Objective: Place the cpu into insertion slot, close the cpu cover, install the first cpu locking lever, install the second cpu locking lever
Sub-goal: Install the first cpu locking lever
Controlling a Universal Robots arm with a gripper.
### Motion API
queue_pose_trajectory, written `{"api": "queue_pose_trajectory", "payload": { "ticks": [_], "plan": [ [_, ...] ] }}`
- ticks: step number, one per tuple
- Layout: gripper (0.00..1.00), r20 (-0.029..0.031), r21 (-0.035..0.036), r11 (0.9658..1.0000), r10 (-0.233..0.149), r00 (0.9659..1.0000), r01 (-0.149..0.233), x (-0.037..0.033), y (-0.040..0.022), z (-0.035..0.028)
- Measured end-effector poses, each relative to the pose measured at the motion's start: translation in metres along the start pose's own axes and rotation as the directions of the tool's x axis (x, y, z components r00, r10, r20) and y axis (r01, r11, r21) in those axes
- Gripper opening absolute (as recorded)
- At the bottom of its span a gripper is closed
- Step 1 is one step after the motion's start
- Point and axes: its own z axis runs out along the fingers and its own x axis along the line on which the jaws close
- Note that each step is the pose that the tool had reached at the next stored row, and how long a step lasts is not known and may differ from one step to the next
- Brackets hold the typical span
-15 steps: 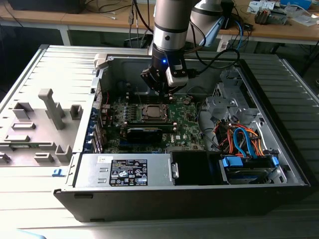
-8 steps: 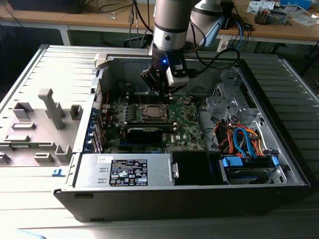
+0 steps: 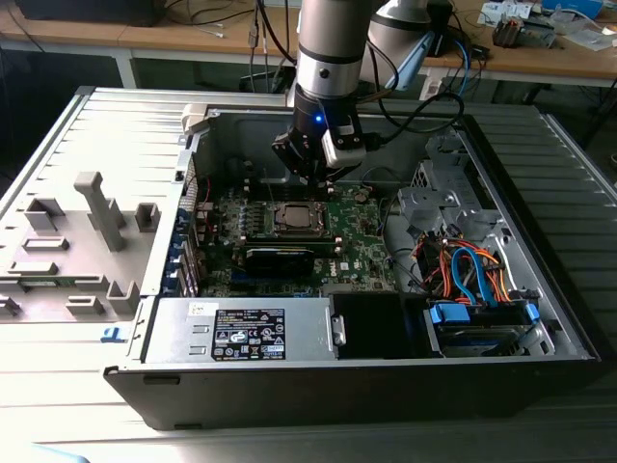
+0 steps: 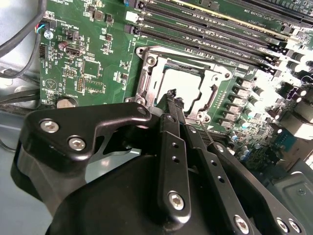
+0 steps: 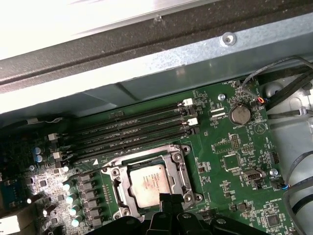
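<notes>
The cpu [image 5: 150, 185] lies flat in the insertion slot [image 3: 293, 218] on the green board, its silver-grey top showing. The cpu cover [image 5: 172, 155] lies down around it as a silvery frame. In the exterior view my gripper [image 3: 310, 176] hangs just behind the socket, inside the open computer case. In both wrist views the black fingers [image 4: 172, 142] run together to a point at the socket's edge, and the gripper [image 4: 175, 97] [image 5: 171, 198] is shut with nothing in it. A thin metal rod [image 4: 204, 128] stands up from the socket corner beside the fingers.
Long black memory slots [image 5: 132, 128] run beside the socket, with a coin battery [image 5: 239, 114] nearby. A power supply [image 3: 241, 330] fills the case's front. A drive cage with blue and orange cables [image 3: 472, 275] sits at the exterior view's right. A grey fixture plate [image 3: 77, 241] lies at its left.
</notes>
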Motion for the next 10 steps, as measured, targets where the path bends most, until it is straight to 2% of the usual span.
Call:
{"api": "queue_pose_trajectory", "payload": {
  "ticks": [10],
  "plan": [
    [0.11,0.0005,0.0003,0.9999,-0.016,0.9999,0.016,0.0000,0.0000,0.0000]
  ]
}}
